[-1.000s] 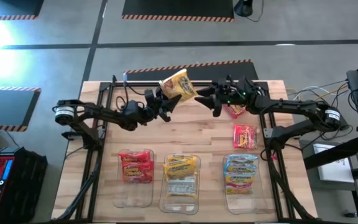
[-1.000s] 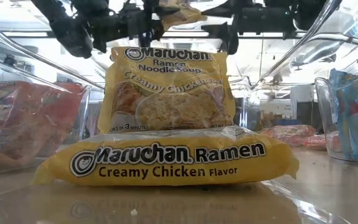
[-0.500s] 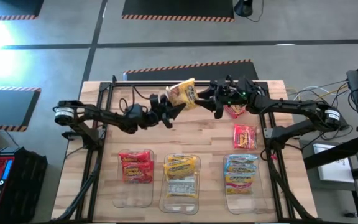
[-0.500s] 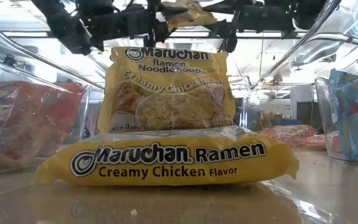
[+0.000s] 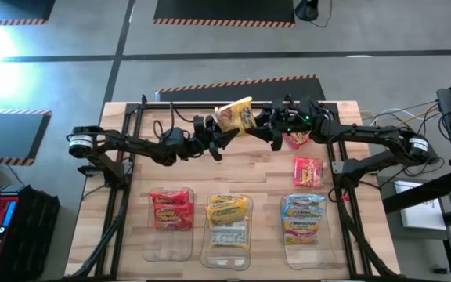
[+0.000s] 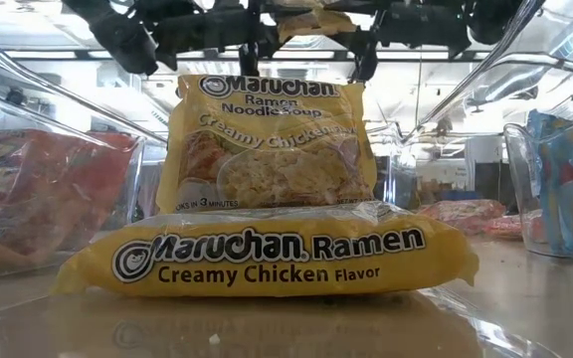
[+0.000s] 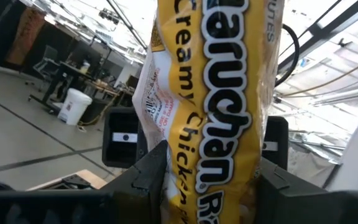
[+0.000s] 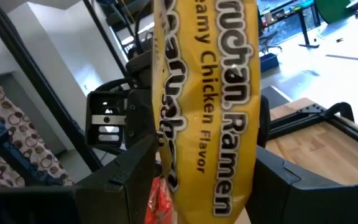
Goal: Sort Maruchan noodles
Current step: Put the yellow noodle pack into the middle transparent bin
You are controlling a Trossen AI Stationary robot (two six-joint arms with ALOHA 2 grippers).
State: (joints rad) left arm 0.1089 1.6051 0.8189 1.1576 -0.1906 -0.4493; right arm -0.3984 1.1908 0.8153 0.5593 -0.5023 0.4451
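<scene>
A yellow Maruchan noodle packet (image 5: 236,116) hangs in the air over the far middle of the table, between my two grippers. My left gripper (image 5: 224,131) comes from the table's left and is shut on it. My right gripper (image 5: 258,121) comes from the right and is open; its fingers (image 8: 135,165) stand on either side of the packet's other end (image 8: 207,124). I cannot tell whether they touch it. In the low view the packet (image 6: 311,20) shows at the top, under both arms. My left gripper pinches one end of the yellow packet (image 7: 194,177) between its two fingers. They come from the table's left, slanting upward. The packet is lifted clear of the table and stands on edge, rising past the fingers toward my right gripper.
Three clear bins stand along the near edge: one with red packets (image 5: 171,210), one with yellow packets (image 5: 228,215), one with blue packets (image 5: 304,218). Two red packets (image 5: 308,171) (image 5: 296,139) lie loose at the right. A black frame (image 5: 131,125) borders the table.
My left gripper has gone toward the table's right edge with the yellow packet and tipped upward. The packet has turned from lying face-up to standing more on edge, and its free end has come between my right gripper's fingers.
</scene>
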